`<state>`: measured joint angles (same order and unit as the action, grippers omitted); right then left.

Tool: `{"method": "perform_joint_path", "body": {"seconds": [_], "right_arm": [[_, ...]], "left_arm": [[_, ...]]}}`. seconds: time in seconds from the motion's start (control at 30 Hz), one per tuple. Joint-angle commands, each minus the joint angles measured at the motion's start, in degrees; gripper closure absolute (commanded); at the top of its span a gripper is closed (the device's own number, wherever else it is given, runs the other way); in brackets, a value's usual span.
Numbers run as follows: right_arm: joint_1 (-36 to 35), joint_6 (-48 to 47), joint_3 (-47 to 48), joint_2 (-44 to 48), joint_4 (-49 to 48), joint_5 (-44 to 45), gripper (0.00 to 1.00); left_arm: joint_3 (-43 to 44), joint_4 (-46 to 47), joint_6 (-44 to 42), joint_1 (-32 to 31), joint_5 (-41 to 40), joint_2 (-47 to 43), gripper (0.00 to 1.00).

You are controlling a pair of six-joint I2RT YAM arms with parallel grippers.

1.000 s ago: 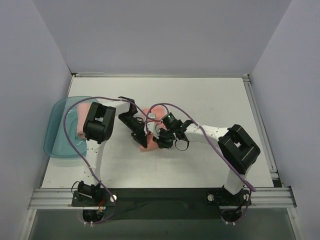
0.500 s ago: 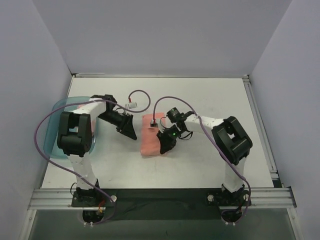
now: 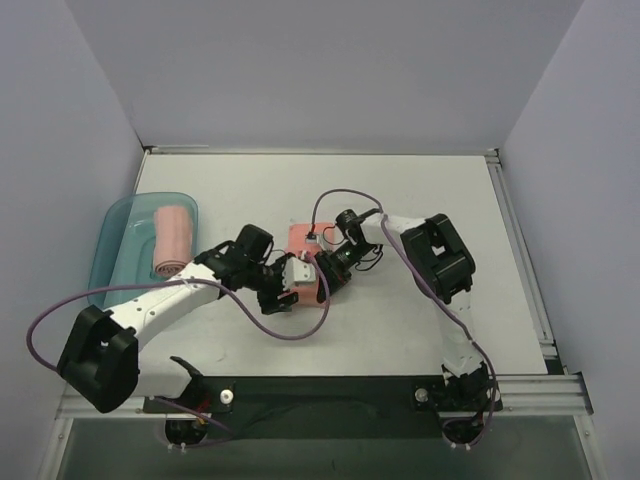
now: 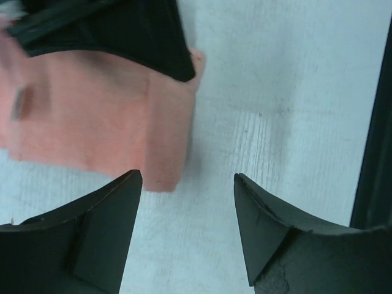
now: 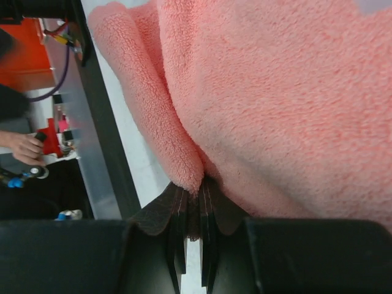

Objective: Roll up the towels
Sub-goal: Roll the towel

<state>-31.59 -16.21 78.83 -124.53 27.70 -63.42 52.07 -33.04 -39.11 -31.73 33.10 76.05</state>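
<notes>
Roughly midway between the side edges of the desk [image 3: 430, 190], the flat salmon-pink fabric towel [image 3: 303, 240] [image 4: 92, 116] [image 5: 275, 92] runs near-to-far; the right gripper [image 3: 325, 272] [image 5: 193, 196] pinches its folded edge, and the left gripper [image 3: 290, 287] [image 4: 187, 177] gapes beside its corner.

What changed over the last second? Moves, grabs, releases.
Left gripper backed off toward the tray, then returned to above a corner of the centre towel, jaws now wide open, holding nothing. Right gripper stayed pinched on that towel's edge. Rolled towel in the tray unmoved.

left gripper [image 4: 187, 177] and right gripper [image 5: 193, 196] crowd the towel [image 5: 275, 92]; open table [image 3: 400, 190] behind, tray [image 3: 112, 230] at left.
</notes>
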Motion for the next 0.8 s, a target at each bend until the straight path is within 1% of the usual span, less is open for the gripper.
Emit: {"method": "perform_joint_path", "body": {"seconds": [0.0, 0.07, 0.13, 0.37, 0.4, 0.5, 0.6, 0.7, 0.73, 0.77], "right_arm": [[0.7, 0.2, 3.4, -2.5, 6.9, -2.1, 1.0], [0.9, 0.3, 4.9, -3.7, 8.8, -2.0, 1.0], [1.0, -0.3, 6.1, -4.9, 10.6, -2.0, 1.0], [1.6, -1.1, 8.9, -7.7, 16.1, -1.4, 1.0], [1.9, -1.0, 9.1, -7.8, 16.2, -1.4, 1.0], [2.1, -0.1, 9.5, -8.0, 16.4, -1.6, 1.0], [2.9, 0.6, 9.6, -7.7, 16.3, -2.1, 1.0], [3.1, 0.3, 9.2, -6.8, 16.4, -1.8, 1.0], [3.1, 0.1, 9.1, -5.9, 16.4, -1.5, 1.0], [3.2, -0.1, 8.6, -5.4, 16.3, -0.6, 0.99]], "left_arm": [[-5.9, 11.9, -5.8, -6.7, -13.3, -1.3, 0.28], [-7.0, 15.0, -6.9, -9.7, -17.0, -0.9, 0.28], [-8.4, 17.6, -7.8, -11.1, -18.6, -0.7, 0.28], [-11.6, 23.4, -15.4, -14.9, -20.8, 0.9, 0.28], [-12.1, 23.5, -17.4, -15.9, -20.9, 1.8, 0.29], [-13.0, 23.7, -19.2, -16.8, -21.1, 4.1, 0.32], [-13.4, 24.4, -19.1, -17.1, -21.2, 6.6, 0.38], [-11.3, 23.0, -16.6, -17.0, -21.9, 10.4, 0.49], [-10.1, 19.4, -15.9, -16.9, -21.5, 11.6, 0.54], [-8.7, 17.2, -14.9, -16.7, -21.0, 12.6, 0.65]]}}
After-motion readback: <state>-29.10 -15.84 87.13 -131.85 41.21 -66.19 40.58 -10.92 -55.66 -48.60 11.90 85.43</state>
